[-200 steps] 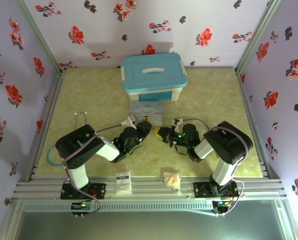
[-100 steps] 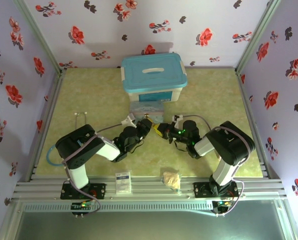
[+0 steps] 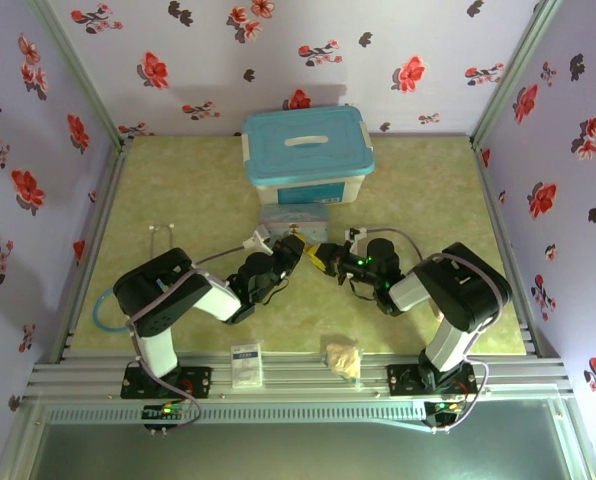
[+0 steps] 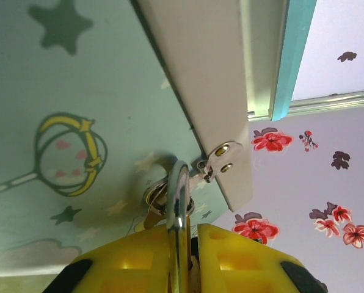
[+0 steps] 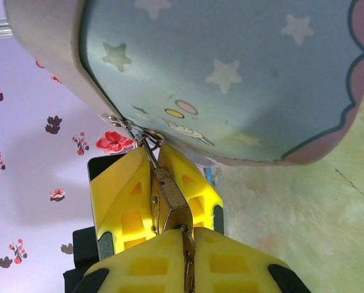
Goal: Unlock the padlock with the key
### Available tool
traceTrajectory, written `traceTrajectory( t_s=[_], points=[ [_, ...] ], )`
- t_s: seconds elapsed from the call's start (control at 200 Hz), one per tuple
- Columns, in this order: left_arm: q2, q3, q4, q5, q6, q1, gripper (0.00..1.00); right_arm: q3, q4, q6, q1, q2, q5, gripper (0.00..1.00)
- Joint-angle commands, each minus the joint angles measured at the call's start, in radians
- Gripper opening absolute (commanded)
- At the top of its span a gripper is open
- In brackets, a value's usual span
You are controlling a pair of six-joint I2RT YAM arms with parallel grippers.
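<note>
Your right gripper point(image 5: 187, 242) is pinching the key point(image 5: 182, 229) with its jaws pressed together, and it is sitting closer to the blue tin point(image 5: 231, 73) than a second ago. Your left gripper point(image 4: 183, 231) is clamping the padlock point(image 5: 167, 204), hardly shifted, with the key's tip meeting the brass body. The silver shackle point(image 4: 179, 189) is hanging in the tin's clasp, before the teal-lidded box point(image 3: 308, 150).

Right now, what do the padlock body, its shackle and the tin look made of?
The padlock body looks like dull brass-toned metal, softly sheened on flat faces. Its shackle looks like polished steel: bright, mirror-like glints. The tin seems painted sheet metal, smooth with printed stars, though plastic is possible.
</note>
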Motion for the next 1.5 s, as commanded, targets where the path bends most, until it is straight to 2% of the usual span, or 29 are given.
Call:
traceTrajectory(
  t_s=[0.0, 0.055, 0.305, 0.395, 0.525, 0.63, 0.81, 0.925, 1.045, 1.135, 1.2, 1.265, 1.37, 1.495],
  points=[
    [0.0, 0.007, 0.038, 0.188, 0.012, -0.064, 0.0, 0.066, 0.126, -0.017, 0.018, 0.02, 0.003, 0.13],
    [0.008, 0.002, 0.04, 0.186, 0.007, -0.06, 0.0, 0.055, 0.126, -0.02, 0.015, 0.026, 0.008, 0.16],
    [0.027, -0.014, 0.042, 0.171, 0.011, -0.052, 0.0, -0.002, 0.126, -0.038, 0.015, 0.024, 0.02, 0.14],
    [0.022, -0.017, 0.041, 0.173, 0.016, -0.046, 0.0, -0.025, 0.126, -0.047, 0.009, 0.022, 0.026, 0.22],
    [0.02, -0.021, 0.04, 0.172, 0.023, -0.04, 0.0, -0.059, 0.107, -0.08, -0.001, 0.03, 0.031, 0.26],
    [0.029, -0.021, 0.044, 0.186, 0.013, -0.028, 0.0, -0.058, 0.042, -0.148, -0.001, 0.064, 0.01, 0.41],
    [0.002, -0.05, 0.024, 0.179, 0.045, -0.026, 0.0, -0.086, 0.007, -0.259, -0.002, 0.056, 0.013, 0.44],
    [0.009, -0.061, 0.01, 0.184, 0.039, -0.027, 0.0, -0.088, -0.186, -0.385, 0.001, -0.042, 0.059, 0.44],
    [0.03, -0.073, 0.013, 0.186, 0.031, -0.031, 0.0, -0.019, -0.619, -0.608, 0.029, -0.215, 0.137, 0.42],
    [0.032, -0.086, 0.011, 0.181, 0.035, -0.033, 0.0, 0.089, -1.041, -0.835, 0.111, -0.357, 0.322, 0.42],
    [0.03, -0.091, 0.012, 0.179, 0.038, -0.033, 0.0, 0.152, -1.24, -0.967, 0.189, -0.415, 0.503, 0.41],
    [0.03, -0.092, 0.005, 0.179, 0.04, -0.034, 0.0, 0.175, -1.312, -1.052, 0.238, -0.43, 0.616, 0.4],
    [0.039, -0.097, 0.012, 0.179, 0.037, -0.034, 0.0, 0.176, -1.32, -1.113, 0.256, -0.432, 0.681, 0.3],
    [0.04, -0.099, 0.013, 0.183, 0.04, -0.034, 0.0, 0.179, -1.29, -1.209, 0.318, -0.423, 0.761, 0.28]
  ],
)
